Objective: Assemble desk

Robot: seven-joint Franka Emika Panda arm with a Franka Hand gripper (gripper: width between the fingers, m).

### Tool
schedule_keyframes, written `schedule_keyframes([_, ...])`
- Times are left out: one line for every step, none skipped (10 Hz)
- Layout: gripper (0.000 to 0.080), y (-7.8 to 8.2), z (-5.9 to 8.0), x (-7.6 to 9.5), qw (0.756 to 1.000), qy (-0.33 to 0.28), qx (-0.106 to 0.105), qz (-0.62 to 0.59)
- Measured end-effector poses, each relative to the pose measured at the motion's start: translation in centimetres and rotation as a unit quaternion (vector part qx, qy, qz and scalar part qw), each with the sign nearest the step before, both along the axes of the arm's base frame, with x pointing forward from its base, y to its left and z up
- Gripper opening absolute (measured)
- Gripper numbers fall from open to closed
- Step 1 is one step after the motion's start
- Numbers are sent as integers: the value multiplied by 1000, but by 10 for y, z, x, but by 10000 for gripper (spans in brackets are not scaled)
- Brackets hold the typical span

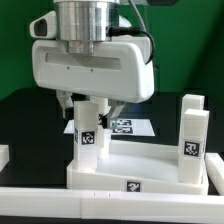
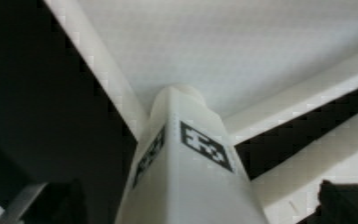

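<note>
Exterior view first: we see the tabletop [image 1: 120,165] lying flat on the black table [image 1: 25,115], rim up, close to the near rail [image 1: 110,205] that runs across the front. Four legs are standing in it. One leg [image 1: 90,135] is at the corner on the exterior view's left, right under the gripper [image 1: 92,103], another leg [image 1: 190,135] is at the corner on the exterior view's right, and the other two stand behind them. All look upright to us, though we can't tell from here how firmly any is seated or screwed in.

Wrist view looks straight down that left leg [image 2: 190,150]: it points up between the fingers [image 2: 25,200], and both dark fingertips sit well off to either side of it, so the jaws are spread wide and nothing is pinched. The leg is standing on its own, which we take to mean it's been let go.

So where are we? Near the end by our guess: two legs in place on the near side, and two more at the far corners of the tabletop. We can't spot any loose legs in either picture. Behind the gripper, the marker board [image 1: 125,126] lies flat on the table.
</note>
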State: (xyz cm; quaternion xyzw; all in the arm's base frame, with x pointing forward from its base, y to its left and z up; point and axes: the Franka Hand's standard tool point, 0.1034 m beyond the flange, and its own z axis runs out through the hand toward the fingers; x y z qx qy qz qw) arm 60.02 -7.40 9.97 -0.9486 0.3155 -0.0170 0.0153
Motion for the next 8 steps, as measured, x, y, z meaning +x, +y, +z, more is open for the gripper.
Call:
schedule_keyframes([649, 0, 1, 0, 999, -2, -2, 40])
schedule_keyframes([649, -1, 1, 0, 995, -2, -5, 99])
schedule_keyframes([649, -1, 0, -1, 991, -3, -7, 132])
schedule_keyframes([649, -2, 1, -1, 983, -3, -10, 185])
schedule_keyframes([649, -2, 1, -1, 973, -2, -14, 229])
schedule_keyframes([649, -3, 1, -1, 968, -3, -15, 252])
schedule_keyframes([649, -4, 1, -1, 954, -1, -20, 300])
schedule_keyframes([649, -4, 1, -1, 946, -1, -23, 324])
